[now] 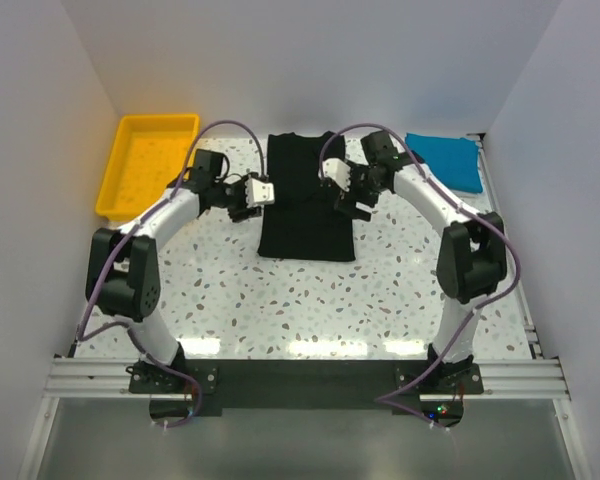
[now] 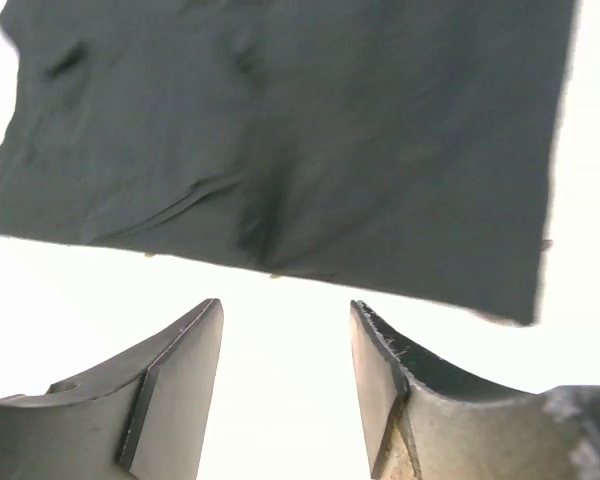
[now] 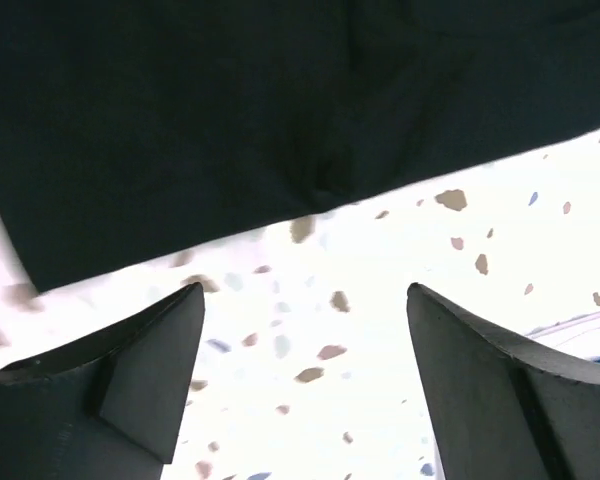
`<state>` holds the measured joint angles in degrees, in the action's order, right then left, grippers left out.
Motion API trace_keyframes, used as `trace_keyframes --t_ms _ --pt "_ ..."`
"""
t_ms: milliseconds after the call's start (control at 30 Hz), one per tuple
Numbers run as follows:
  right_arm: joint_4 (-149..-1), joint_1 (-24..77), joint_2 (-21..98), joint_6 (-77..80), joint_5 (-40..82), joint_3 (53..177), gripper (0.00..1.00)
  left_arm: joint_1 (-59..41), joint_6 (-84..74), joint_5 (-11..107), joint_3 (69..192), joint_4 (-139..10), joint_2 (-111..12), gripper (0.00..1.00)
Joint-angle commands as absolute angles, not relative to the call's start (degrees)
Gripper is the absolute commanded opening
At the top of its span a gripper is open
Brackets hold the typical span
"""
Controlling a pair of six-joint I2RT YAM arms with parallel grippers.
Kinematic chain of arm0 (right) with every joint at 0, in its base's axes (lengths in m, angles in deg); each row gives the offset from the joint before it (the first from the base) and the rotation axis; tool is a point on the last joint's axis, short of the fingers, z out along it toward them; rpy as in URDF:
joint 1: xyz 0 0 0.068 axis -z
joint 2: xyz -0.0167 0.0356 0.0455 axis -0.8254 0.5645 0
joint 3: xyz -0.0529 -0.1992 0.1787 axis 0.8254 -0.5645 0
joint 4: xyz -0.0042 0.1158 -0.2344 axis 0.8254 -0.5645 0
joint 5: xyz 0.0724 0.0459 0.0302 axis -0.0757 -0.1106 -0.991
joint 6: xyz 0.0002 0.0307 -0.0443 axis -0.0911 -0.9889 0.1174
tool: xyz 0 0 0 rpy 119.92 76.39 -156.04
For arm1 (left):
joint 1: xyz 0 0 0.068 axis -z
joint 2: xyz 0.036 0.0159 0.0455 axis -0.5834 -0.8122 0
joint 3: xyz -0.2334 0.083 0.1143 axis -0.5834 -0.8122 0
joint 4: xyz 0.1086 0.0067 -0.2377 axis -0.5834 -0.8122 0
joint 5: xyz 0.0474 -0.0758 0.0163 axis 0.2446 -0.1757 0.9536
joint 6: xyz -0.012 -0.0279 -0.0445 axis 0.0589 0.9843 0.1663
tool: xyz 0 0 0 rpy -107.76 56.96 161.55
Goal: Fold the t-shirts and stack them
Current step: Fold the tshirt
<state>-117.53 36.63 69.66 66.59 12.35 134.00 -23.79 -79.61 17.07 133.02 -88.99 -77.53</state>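
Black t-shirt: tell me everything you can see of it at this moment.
The black t-shirt is plain, soft, matte cloth, folded into a narrow rectangle with no sleeves sticking out. It lies flat on the speckled table, at centre back between the two arms. Light creases and layered edges show in the left wrist view. The left gripper and right gripper stand open at its two sides, jaws empty; neither holds it.

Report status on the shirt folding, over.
Open, empty: left gripper, right gripper, flanking black shirt. It lies folded narrow, flat; blue shirt folded far right. Tray far left, out of the way.
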Motion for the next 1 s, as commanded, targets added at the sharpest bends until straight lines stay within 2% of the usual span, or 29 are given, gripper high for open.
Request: trace_keyframes --t_ms 0,133,200,333,600,700,800,833,867,900,933,967 --pt "-124.4 33.3 60.4 62.2 7.2 127.7 0.86 -20.0 -77.8 13.4 125.1 -92.7 -69.6 0.59" --pt "-121.0 28.3 55.0 65.3 9.8 116.4 0.80 -15.3 -83.5 17.5 116.4 -89.7 -65.5 0.59" --pt "-118.2 26.4 54.2 65.5 10.3 112.2 0.73 -13.1 -84.7 18.8 112.6 -86.8 -64.7 0.59" --pt "-113.1 24.3 56.4 64.7 14.0 109.5 0.66 -11.3 -86.5 22.6 109.1 -80.1 -65.6 0.59" --pt "-105.7 24.0 61.6 64.4 17.4 106.9 0.59 -10.8 -89.4 26.4 106.5 -75.7 -69.1 0.58" --pt "-103.5 24.0 63.4 65.1 18.8 105.6 0.52 -10.7 -90.1 27.7 105.4 -75.1 -70.0 0.55" --pt "-100.6 24.0 63.9 66.2 20.1 103.6 0.38 -10.7 -90.5 28.1 105.6 -76.0 -71.0 0.42" --pt "-100.0 23.9 63.9 66.3 20.5 103.2 0.31 -10.7 -90.6 28.4 105.4 -76.3 -71.2 0.30" --pt "-99.7 23.9 63.8 66.3 20.9 103.1 0.26 -10.7 -90.8 28.4 105.6 -76.5 -71.4 0.25" --pt "-99.7 24.0 63.7 66.3 21.1 103.3 0.20 -10.7 -90.2 28.3 105.9 -77.0 -71.4 0.19" --pt "-100.0 23.9 63.6 66.2 21.2 103.5 0.00 -10.7 -89.4 28.1 107.0 -77.2 -71.4 0.11" --pt "-101.7 24.0 63.0 65.7 21.3 104.8 0.00 -10.8 -86.9 27.8 108.0 -77.7 -71.3 0.07"
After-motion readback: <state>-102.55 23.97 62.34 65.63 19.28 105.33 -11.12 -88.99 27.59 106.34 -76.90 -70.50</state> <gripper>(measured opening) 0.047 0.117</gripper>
